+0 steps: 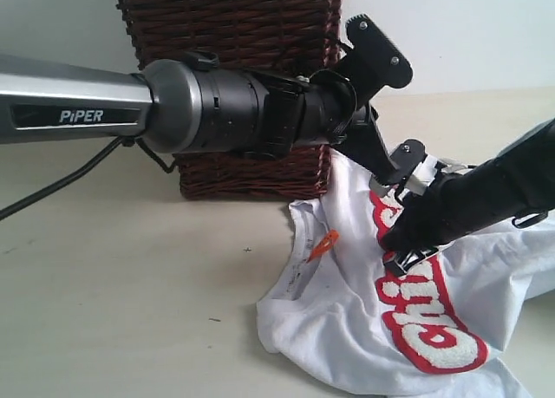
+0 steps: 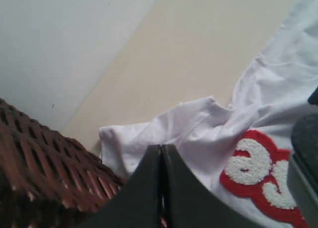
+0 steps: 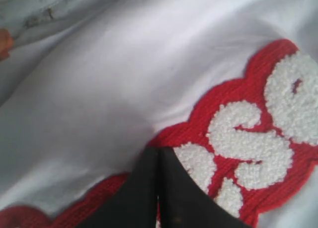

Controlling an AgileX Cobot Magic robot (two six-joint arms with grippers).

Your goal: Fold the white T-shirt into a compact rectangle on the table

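The left arm's silver-grey tube (image 1: 69, 90), marked "PiPER" in white, meets black cylindrical joints (image 1: 234, 107) and a screwed black bracket plate (image 1: 375, 55); a black cable (image 1: 61, 183) runs beneath. The left pincer (image 2: 161, 148) has dark wedge-shaped fingers (image 2: 141, 193).

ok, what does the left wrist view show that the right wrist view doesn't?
Left wrist only: the wicker basket, bare table, a pale wall, and a crumpled edge of the white T-shirt. Right wrist only: a tight close-up of chest fabric, plus an orange bit at the frame edge, lying near the neckline. Both: the white T-shirt, its red-outlined lettering, and each arm's own shut hand: left hand, right hand.
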